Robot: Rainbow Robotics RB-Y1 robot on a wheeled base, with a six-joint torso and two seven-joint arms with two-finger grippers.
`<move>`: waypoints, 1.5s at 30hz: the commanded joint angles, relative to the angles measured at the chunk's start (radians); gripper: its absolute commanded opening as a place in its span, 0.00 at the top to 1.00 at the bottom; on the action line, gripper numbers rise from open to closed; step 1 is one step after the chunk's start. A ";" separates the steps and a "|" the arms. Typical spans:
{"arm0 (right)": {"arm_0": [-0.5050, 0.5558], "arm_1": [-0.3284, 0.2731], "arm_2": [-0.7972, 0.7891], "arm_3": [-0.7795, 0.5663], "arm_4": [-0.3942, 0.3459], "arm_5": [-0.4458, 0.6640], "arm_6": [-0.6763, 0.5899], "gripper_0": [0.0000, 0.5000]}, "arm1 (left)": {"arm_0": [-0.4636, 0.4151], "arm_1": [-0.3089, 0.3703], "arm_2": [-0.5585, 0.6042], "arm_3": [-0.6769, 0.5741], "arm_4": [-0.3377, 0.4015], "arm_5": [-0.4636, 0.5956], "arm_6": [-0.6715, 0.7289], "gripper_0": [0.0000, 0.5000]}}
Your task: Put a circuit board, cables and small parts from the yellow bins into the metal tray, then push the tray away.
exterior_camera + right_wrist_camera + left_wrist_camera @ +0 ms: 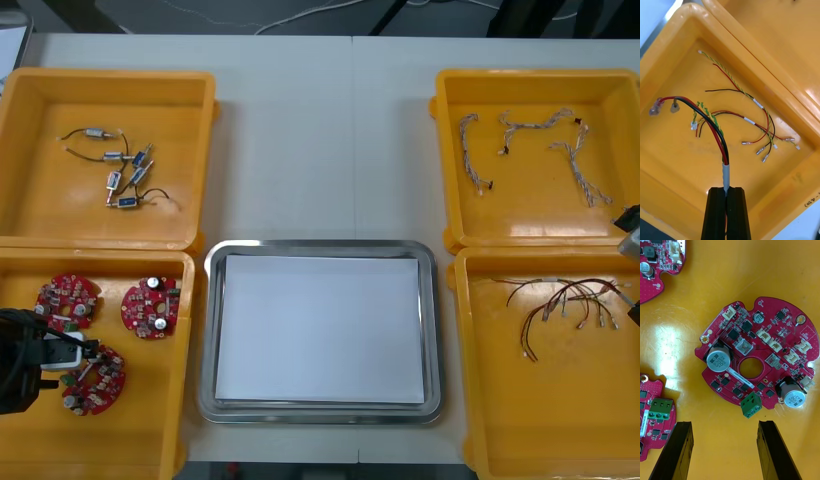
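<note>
Left wrist view: a board (752, 356) is seen lying flat on the floor of the near left bin (752, 273), just ahead of the left gripper (725, 423). The gripper's fingers are spread wide and kept apart from the board. Bare bin floor is seen all round that board. Two more boards are cut off at the edges, so three are counted, same as in the front view, where the gripper is found by the bin's outer wall.

Over on the other side, a red and black cable (696, 108) is pinched in the right gripper (727, 188), with the fingers pressed together on its grey sleeve over the near right bin (673, 180). The other cables (760, 123) are spread loosely across the middle of the bin and can be told apart. Lots of open floor is seen near the fingers.

The tray (320, 250), white inside, is parked between the two near bins, its rims nearly touching both. Past its far rim, a wide strip of bare light table (320, 140) is open between the far bins.

About six parts (120, 170) with black leads are scattered in the far left bin (100, 90). Three or four twisted cables (575, 165) are spread in the far right bin (530, 210). Four bins and one tray are counted.
</note>
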 commanded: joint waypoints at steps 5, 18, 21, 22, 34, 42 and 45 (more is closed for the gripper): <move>-0.060 0.010 0.081 -0.032 -0.002 0.007 -0.037 1.00 | 0.070 0.046 -0.012 -0.004 -0.015 -0.055 0.098 0.01; -0.127 0.008 0.194 -0.032 0.007 0.007 -0.063 1.00 | 0.078 0.046 -0.064 0.009 -0.043 -0.109 0.098 0.03; -0.132 0.004 0.202 -0.032 0.004 0.007 -0.067 1.00 | 0.078 0.046 -0.078 0.012 -0.047 -0.125 0.098 0.04; -0.135 0.001 0.205 -0.032 0.003 0.007 -0.070 1.00 | 0.079 0.046 -0.086 0.015 -0.047 -0.130 0.098 0.04; -0.154 -0.035 0.256 -0.027 0.043 0.007 -0.094 1.00 | 0.079 0.046 -0.100 0.029 -0.057 -0.145 0.098 0.72; -0.154 -0.036 0.254 -0.027 0.055 0.007 -0.099 1.00 | 0.079 0.046 -0.100 0.029 -0.046 -0.145 0.098 1.00; -0.154 -0.036 0.254 -0.027 0.055 0.007 -0.099 1.00 | 0.079 0.046 -0.100 0.029 -0.043 -0.145 0.098 1.00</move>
